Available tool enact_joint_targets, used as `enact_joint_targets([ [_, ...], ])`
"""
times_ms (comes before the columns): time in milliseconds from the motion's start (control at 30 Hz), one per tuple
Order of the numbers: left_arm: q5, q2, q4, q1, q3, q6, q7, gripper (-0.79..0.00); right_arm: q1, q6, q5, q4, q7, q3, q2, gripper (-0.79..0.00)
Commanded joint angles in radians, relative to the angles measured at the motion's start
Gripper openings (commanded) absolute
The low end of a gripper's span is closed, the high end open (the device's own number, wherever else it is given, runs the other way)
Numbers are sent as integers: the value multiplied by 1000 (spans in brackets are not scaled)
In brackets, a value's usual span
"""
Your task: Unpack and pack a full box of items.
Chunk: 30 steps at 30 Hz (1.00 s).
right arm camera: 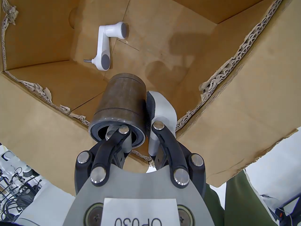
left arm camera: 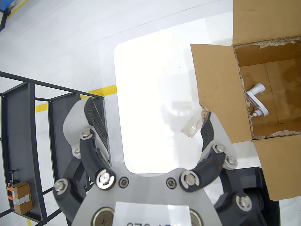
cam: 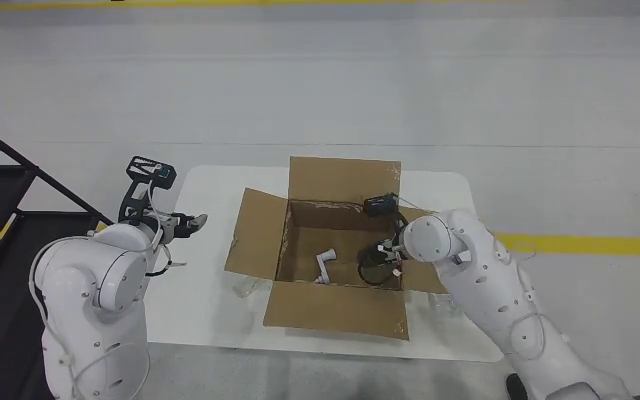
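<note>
Box sits open in the middle of the white table, with its flaps folded out. Inside it, a white handle lies flat on the bottom, on the near left side. Right of the handle, the right gripper is down inside the box. In the right wrist view, this gripper is clamped on the wall of a dark metal tube, with one finger inside the tube and one finger outside. The tube is lifted above the box floor, with the handle beyond it. A small black thing sits at the far right corner of the box; I cannot tell what it is. The left gripper hangs over the left side of the table, well apart from the box. Its fingers are wide apart and hold nothing. A bit of clear tape hangs from the left flap. Left of the table stands a dark rack with a small brown carton on it.
</note>
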Motion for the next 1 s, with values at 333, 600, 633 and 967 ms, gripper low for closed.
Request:
enact_joint_targets([
  [333, 0, 0, 0, 0, 0, 0, 0, 0, -17, -7, -15, -2, -36, -11, -1, -785],
  [600, 0, 0, 0, 0, 0, 0, 0, 0, 40, 87, -58, 90, -129, -214, -64, -785],
  [633, 0, 0, 0, 0, 0, 0, 0, 0, 55, 101, -46, 116, -148, -240, -78, -785],
  [967, 0, 0, 0, 0, 0, 0, 0, 0, 194, 146, 47, 427, -217, -406, -205, -785],
])
